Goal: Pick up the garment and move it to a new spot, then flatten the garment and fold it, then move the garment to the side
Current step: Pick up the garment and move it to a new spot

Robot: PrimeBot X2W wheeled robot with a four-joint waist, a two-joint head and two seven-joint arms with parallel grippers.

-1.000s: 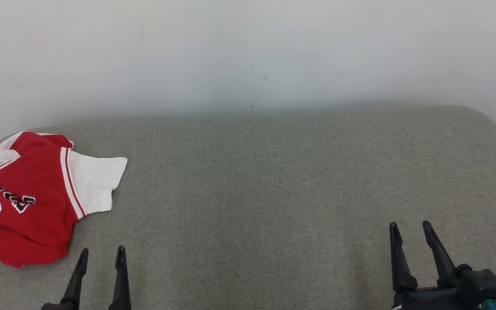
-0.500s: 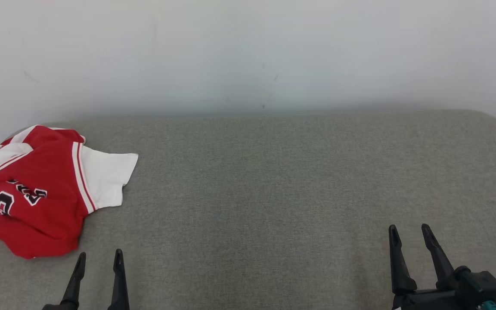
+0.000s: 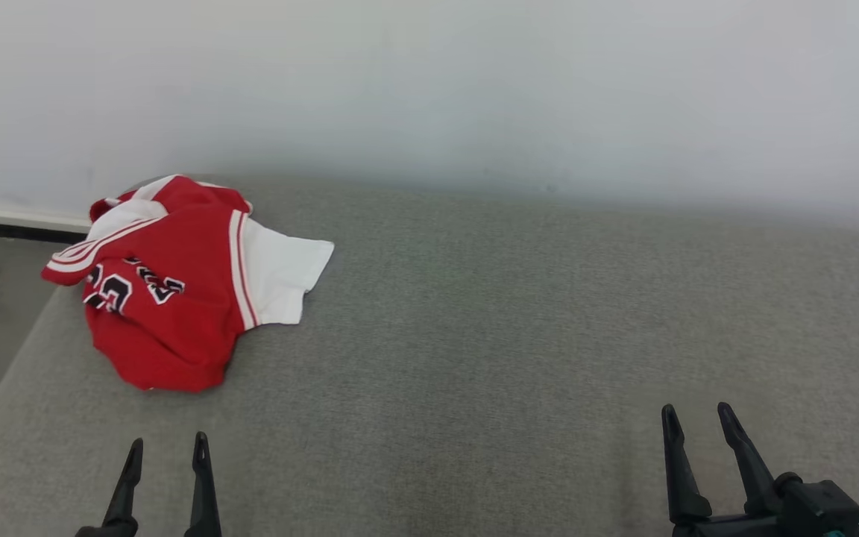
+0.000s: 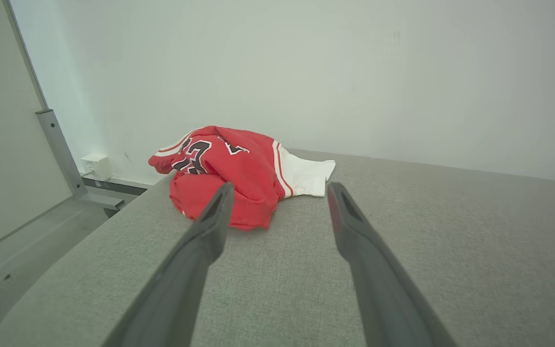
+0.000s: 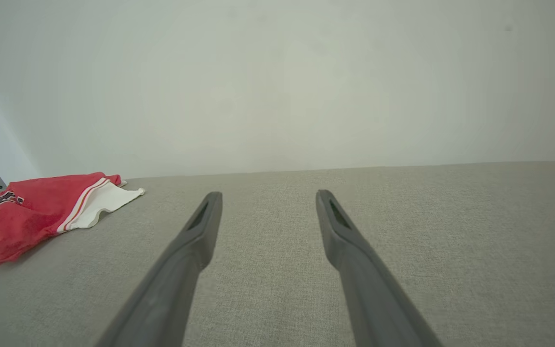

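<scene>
Grey fabric surface (image 3: pixel 511 335) is provided as the work area. The garment (image 3: pixel 176 298), a crumpled red-and-white jersey, is found at its far left corner. The left gripper (image 3: pixel 168 440) and right gripper (image 3: pixel 696 409) are held with jaws spread, empty, presumably readied for pickup.

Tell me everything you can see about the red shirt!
The shirt is a red sports jersey of soft cloth, with a white sleeve, white stripes and black-and-white numbers. It lies crumpled in a heap near the far left corner of the grey padded top, resting on it. Nothing else touches it.
</scene>
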